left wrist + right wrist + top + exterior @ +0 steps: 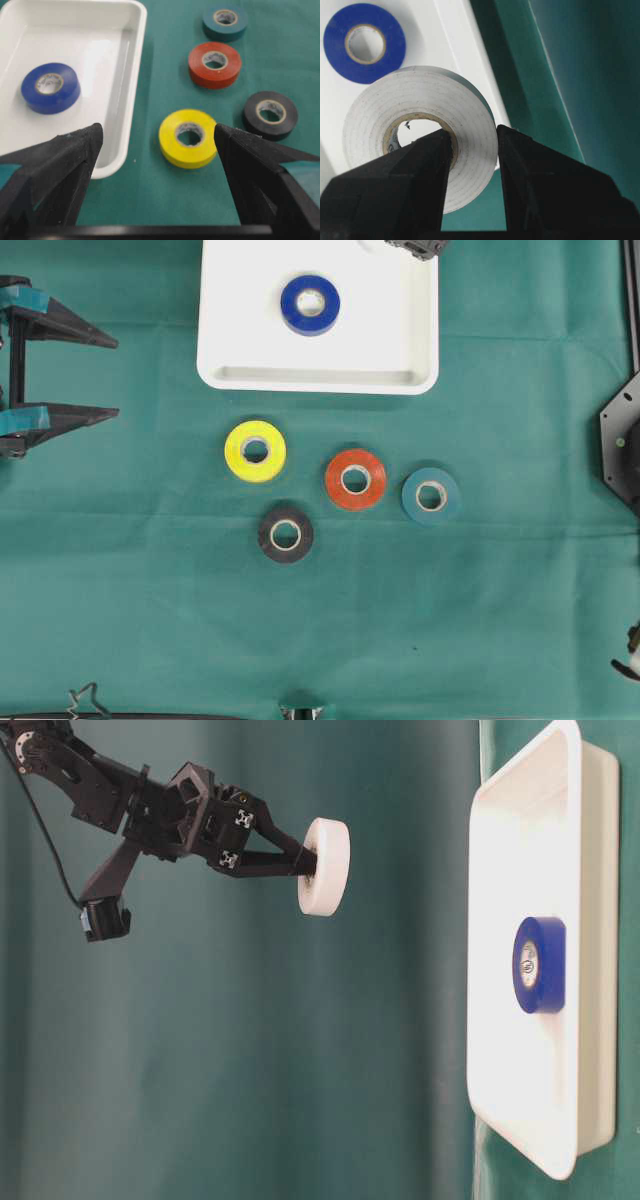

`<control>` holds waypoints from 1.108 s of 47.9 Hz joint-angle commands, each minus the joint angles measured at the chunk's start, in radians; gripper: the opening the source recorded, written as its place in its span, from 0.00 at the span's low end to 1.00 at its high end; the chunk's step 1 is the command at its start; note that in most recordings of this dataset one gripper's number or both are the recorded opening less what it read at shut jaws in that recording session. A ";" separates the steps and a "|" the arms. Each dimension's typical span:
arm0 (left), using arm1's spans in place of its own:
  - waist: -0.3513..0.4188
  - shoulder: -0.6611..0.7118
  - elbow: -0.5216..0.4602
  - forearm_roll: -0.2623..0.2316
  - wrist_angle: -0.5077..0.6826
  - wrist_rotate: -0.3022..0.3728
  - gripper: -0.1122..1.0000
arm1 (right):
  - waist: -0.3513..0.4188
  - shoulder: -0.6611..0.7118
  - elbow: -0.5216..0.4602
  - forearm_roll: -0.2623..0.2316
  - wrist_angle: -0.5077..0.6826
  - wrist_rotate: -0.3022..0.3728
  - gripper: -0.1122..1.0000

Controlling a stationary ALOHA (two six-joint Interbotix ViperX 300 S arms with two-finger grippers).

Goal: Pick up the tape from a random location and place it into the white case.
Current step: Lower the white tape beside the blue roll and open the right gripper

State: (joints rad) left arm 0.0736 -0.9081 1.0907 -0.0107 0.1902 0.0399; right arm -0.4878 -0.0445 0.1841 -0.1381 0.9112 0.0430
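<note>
Right gripper [472, 165] clamped through the white tape's [420, 130] wall, one finger in the core; white case [455, 45] directly below with blue tape [364, 42] inside — looks staged for release. Left gripper [157, 145] spread wide, idle.

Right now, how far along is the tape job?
Done: the blue roll lies in the white case. In hand: the right gripper is shut on a white roll above the case. Left: yellow, red, teal and black rolls on the cloth; the left gripper is open.
</note>
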 commanded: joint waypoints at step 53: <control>0.003 0.003 -0.014 -0.002 -0.005 0.000 0.98 | -0.002 0.092 0.222 0.009 -0.313 0.018 0.37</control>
State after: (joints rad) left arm 0.0736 -0.9081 1.0891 -0.0107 0.1902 0.0399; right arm -0.4893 0.0430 0.4065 -0.1319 0.6305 0.0598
